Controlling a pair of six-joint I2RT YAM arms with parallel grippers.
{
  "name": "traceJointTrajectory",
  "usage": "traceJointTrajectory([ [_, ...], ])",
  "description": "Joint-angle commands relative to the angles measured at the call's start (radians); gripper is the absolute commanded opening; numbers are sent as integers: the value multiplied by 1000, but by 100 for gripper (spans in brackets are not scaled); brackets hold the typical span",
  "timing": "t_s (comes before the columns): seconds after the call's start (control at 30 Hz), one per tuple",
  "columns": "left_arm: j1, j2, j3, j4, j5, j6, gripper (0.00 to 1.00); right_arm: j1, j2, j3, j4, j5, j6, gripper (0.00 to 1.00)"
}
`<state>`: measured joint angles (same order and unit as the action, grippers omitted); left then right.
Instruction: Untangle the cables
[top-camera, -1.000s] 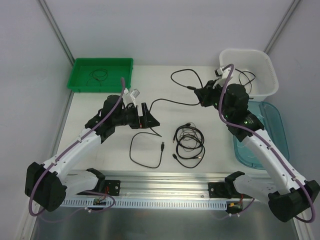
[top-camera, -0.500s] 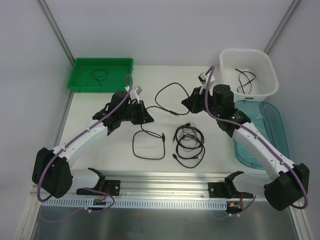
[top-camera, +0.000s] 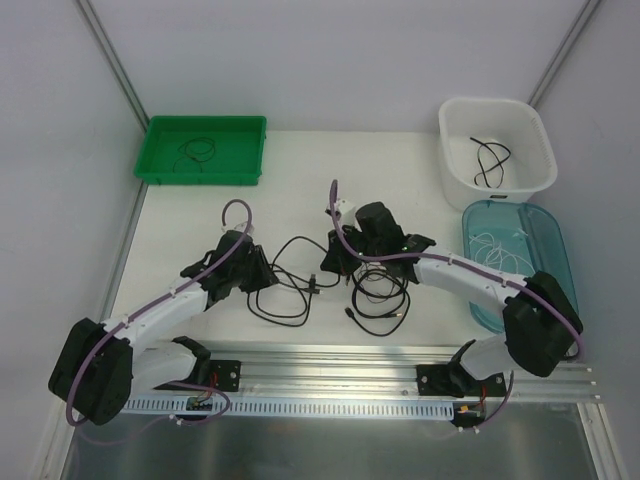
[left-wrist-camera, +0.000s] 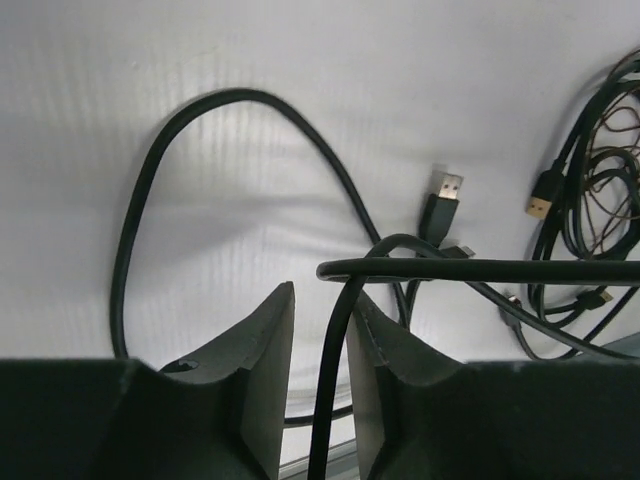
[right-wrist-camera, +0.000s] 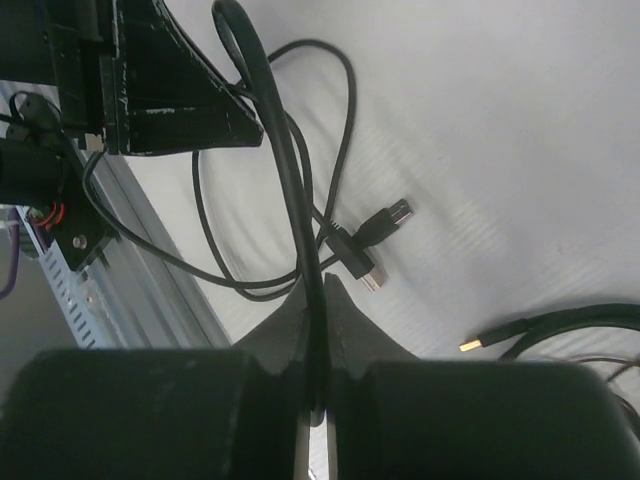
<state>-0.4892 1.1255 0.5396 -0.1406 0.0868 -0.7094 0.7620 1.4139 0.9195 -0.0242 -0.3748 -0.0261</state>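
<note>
Top external, cables (top-camera: 310, 284) central, green tray (top-camera: 200, 177), white basket (top-camera: 495, 190)

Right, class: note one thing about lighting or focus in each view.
Top external: bright, even light, faint shadows beside the black cables, all sharp. Left wrist: the left gripper's fingers are dark and soft-edged, the USB plug crisp, pale stripes band the table. Right wrist: the right gripper's fingers are a dark blur along the bottom.

table (top-camera: 200, 215): cables (top-camera: 380, 292) (black), green tray (top-camera: 200, 177)
</note>
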Motion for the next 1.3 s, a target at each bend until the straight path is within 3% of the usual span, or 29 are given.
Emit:
traceJointTrajectory([
  [0.0,5,-75,-65,18,-105,-65,27,65,39,10,69,-24,-3,1],
  [0.37,6,-101,-173,15,-147,-111,58,186,258,93,29,76,74,3],
  [0.47,6,-102,-182,13,-153,-114,60,204,286,107,-14,148,87,16],
  [0.5,6,-101,-184,12,-153,-114,61,209,302,119,-35,187,92,29],
  [0.67,6,-93,-193,12,-153,-116,59,247,333,153,-75,261,149,52],
  [1.03,5,-131,-210,12,-162,-122,51,353,407,249,-151,369,229,62],
  [1.27,6,-156,-225,13,-167,-137,50,413,505,343,-230,525,264,59],
])
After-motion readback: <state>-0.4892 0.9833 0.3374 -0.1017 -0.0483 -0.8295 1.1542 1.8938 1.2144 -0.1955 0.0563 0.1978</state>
